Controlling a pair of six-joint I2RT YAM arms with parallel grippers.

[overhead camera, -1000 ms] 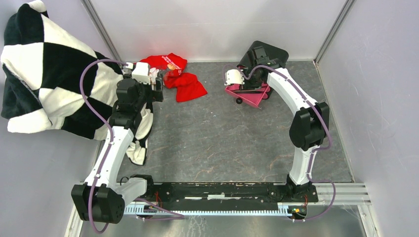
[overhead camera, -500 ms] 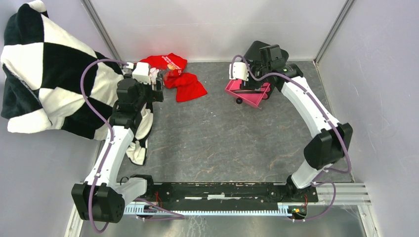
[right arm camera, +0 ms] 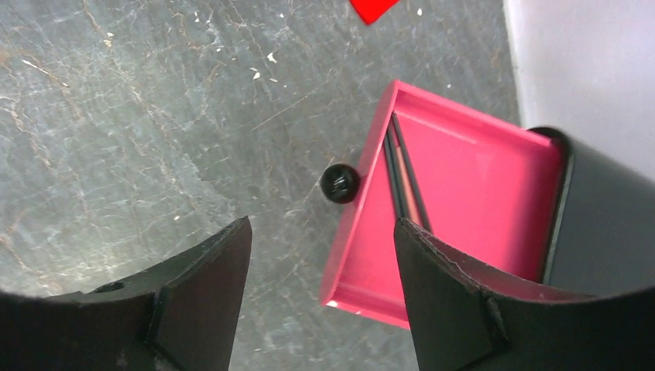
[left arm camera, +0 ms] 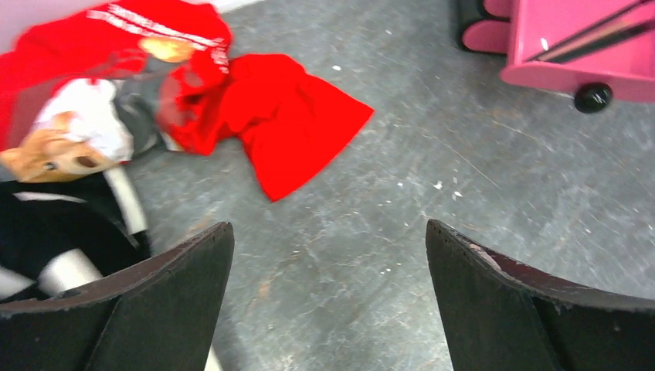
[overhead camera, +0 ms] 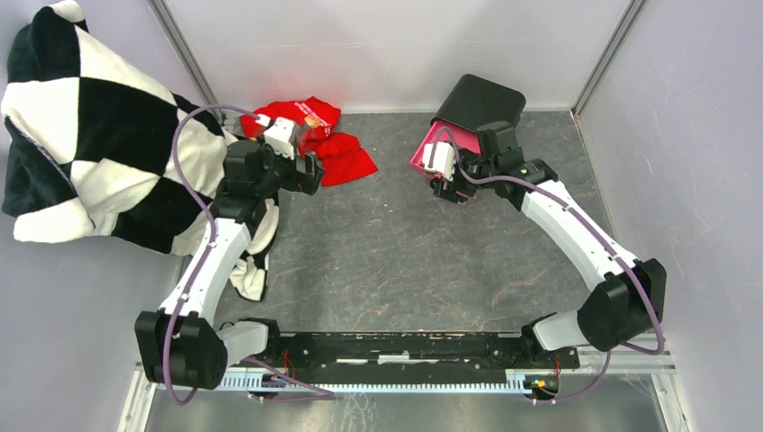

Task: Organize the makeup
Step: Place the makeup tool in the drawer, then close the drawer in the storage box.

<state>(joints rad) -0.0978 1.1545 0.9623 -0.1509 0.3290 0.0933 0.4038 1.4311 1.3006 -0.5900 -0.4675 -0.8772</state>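
The pink drawer (right arm camera: 479, 193) stands pulled out of the black box (right arm camera: 610, 216), with thin dark pencils (right arm camera: 402, 170) lying inside it. Its black knob (right arm camera: 340, 183) faces out into the room. My right gripper (right arm camera: 323, 224) hovers open over the drawer's front corner, holding nothing. From above, the right gripper (overhead camera: 447, 184) covers the drawer (overhead camera: 432, 142). The red cloth (left arm camera: 270, 116) has teddy bear pictures and white lettering on it. My left gripper (left arm camera: 328, 232) is wide open and empty, just short of the cloth.
A black-and-white checked blanket (overhead camera: 81, 126) hangs over the left wall and onto the floor beside the left arm. The black box (overhead camera: 477, 99) sits at the back wall. Grey floor (overhead camera: 387, 252) stretches between the two arms.
My right gripper opened wider and drew back from inside the drawer to its front. The left gripper swung right toward the red cloth.
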